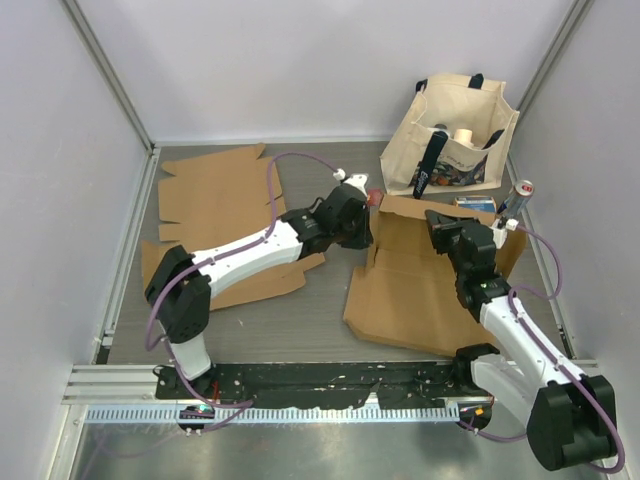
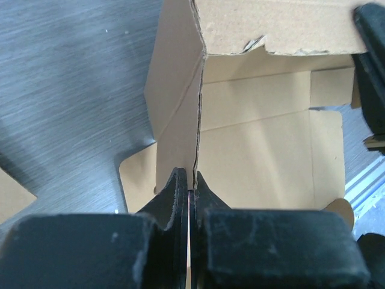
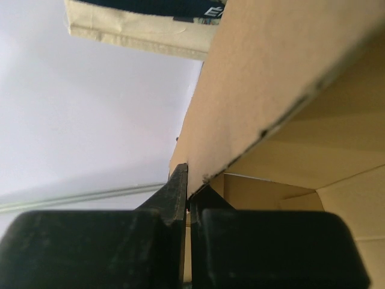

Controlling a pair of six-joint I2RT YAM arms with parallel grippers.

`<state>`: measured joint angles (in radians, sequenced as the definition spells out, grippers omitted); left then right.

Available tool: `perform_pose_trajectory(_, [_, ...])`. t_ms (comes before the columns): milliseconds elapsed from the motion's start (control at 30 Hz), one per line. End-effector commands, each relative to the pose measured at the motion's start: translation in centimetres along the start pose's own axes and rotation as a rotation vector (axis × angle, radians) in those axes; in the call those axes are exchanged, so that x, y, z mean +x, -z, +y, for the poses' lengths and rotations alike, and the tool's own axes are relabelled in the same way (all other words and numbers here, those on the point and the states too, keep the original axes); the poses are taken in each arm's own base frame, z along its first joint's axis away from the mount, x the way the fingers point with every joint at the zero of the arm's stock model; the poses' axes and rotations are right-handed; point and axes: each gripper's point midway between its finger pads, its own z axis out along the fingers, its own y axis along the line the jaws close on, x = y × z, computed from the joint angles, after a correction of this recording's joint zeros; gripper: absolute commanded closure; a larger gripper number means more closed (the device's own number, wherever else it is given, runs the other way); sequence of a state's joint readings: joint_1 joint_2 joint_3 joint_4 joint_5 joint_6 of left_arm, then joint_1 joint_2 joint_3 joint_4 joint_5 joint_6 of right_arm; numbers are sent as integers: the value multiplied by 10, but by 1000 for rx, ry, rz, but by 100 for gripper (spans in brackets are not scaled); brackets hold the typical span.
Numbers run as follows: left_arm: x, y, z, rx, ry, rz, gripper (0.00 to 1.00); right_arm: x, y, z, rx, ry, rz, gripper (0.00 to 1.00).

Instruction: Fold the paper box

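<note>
On the grey table (image 1: 300,330), right of centre, we find the paper box (image 1: 420,290): a cardboard blank lying mostly flat, with both grippers clamped on raised flaps.

Spare flat cardboard sheets (image 1: 215,190) lie to the left, one partly under our left arm (image 1: 250,250), apart from the box. Our left gripper (image 2: 191,180) is closed on the thin edge of an upright side flap. Our right gripper (image 3: 190,183) pinches the lifted back flap. Just beyond that flap stands a cream tote bag (image 1: 480,100), which holds a pale roll (image 1: 463,134) and a dark-handled item (image 1: 428,165) that we cannot identify. A small can (image 1: 522,192) stands beside the bag, near the right gripper.
</note>
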<state>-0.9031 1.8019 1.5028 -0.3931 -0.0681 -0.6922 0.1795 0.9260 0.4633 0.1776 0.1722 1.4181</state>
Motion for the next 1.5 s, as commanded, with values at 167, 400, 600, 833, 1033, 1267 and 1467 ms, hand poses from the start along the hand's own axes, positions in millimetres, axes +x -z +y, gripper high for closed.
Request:
perform_pose_trajectory(167, [9, -3, -10, 112, -12, -107, 95, 31, 30, -31, -30, 257, 149, 99])
perform_pose_trajectory(400, [3, 13, -5, 124, -16, -178, 65, 30, 34, -49, -16, 231, 138, 99])
perform_pose_trajectory(600, [-4, 42, -3, 149, -117, -230, 47, 32, 35, -48, -30, 181, 144, 99])
perform_pose_trajectory(833, [-21, 76, 41, 77, -185, -361, 58, 33, 32, -55, 7, 93, 141, 99])
perform_pose_trajectory(1033, [-36, 77, 70, -24, -140, -409, 62, 35, 30, -47, -7, 57, 152, 99])
perform_pose_trajectory(1267, [-30, 39, 51, 60, -253, -344, 41, 35, 30, -42, -2, 1, 154, 99])
perform_pose_trajectory(1467, [-31, 23, 13, 178, -320, -445, 28, 40, 26, -40, 59, -41, 183, 99])
